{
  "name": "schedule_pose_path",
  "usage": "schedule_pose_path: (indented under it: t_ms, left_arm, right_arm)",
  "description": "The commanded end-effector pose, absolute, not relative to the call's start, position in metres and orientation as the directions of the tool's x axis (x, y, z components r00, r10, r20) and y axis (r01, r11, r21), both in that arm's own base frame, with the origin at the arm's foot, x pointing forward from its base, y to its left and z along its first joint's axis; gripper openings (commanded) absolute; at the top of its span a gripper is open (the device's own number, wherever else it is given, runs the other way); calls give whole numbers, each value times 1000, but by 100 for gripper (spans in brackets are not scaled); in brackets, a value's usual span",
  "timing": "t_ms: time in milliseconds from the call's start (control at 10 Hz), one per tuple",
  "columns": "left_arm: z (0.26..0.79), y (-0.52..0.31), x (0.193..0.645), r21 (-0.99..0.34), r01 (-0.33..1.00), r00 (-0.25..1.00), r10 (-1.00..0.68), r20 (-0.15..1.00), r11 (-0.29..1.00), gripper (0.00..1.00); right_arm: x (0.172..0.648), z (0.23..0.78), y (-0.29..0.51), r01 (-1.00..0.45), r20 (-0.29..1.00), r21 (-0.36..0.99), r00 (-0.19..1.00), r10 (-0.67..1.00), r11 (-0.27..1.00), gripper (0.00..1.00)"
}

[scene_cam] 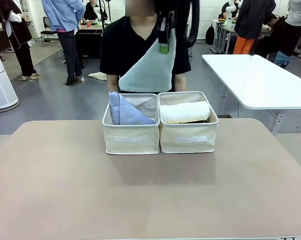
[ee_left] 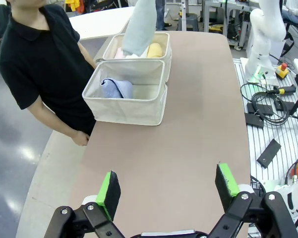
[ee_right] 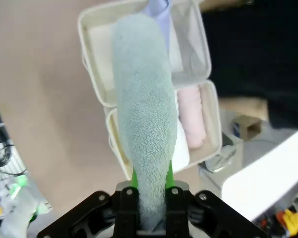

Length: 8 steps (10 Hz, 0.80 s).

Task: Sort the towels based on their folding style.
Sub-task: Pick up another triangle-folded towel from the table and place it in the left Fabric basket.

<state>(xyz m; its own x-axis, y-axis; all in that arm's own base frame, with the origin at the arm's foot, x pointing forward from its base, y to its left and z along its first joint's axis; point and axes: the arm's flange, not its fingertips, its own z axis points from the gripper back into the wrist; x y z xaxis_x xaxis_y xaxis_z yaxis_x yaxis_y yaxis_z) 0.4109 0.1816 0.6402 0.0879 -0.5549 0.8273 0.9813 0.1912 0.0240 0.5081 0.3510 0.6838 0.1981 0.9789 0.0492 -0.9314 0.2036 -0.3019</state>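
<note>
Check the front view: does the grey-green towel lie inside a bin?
No, the grey-green towel hangs in the air, clamped in the right gripper.

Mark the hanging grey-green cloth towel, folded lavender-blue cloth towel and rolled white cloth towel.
Grey-green cloth towel (scene_cam: 153, 72): front view, mid-drape.
Lavender-blue cloth towel (scene_cam: 121, 110): front view, top face.
White cloth towel (scene_cam: 184, 112): front view, roll's middle.

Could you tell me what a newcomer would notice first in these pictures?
The grey-green towel dangling from the shut right claw, high above the two cream bins at the table's far middle. Next, the lavender-blue folded towel in the left bin and the white roll in the right bin.
</note>
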Motion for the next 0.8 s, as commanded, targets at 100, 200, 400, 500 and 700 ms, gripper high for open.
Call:
schedule_pose_path:
  t_ms: [100, 200, 400, 500, 700]
  left_arm:
    - [642, 183, 409, 27, 982, 81, -552, 830, 184, 100]
    - [642, 183, 409, 27, 982, 81, -552, 830, 184, 100]
    - [642, 183, 409, 27, 982, 81, -552, 830, 184, 100]
    - [642, 183, 409, 27, 982, 81, -552, 830, 184, 100]
    - [642, 183, 409, 27, 982, 81, -552, 830, 184, 100]
  right_arm:
    - [526, 665, 389, -954, -10, -291, 80, 997, 73, 19]
    - [528, 655, 394, -957, -11, -285, 51, 999, 46, 19]
    - [536, 634, 399, -966, -17, -249, 72, 997, 66, 19]
    - [539, 626, 399, -970, -11, -227, 89, 996, 84, 19]
    - [532, 631, 398, -969, -21, -207, 144, 989, 137, 19]
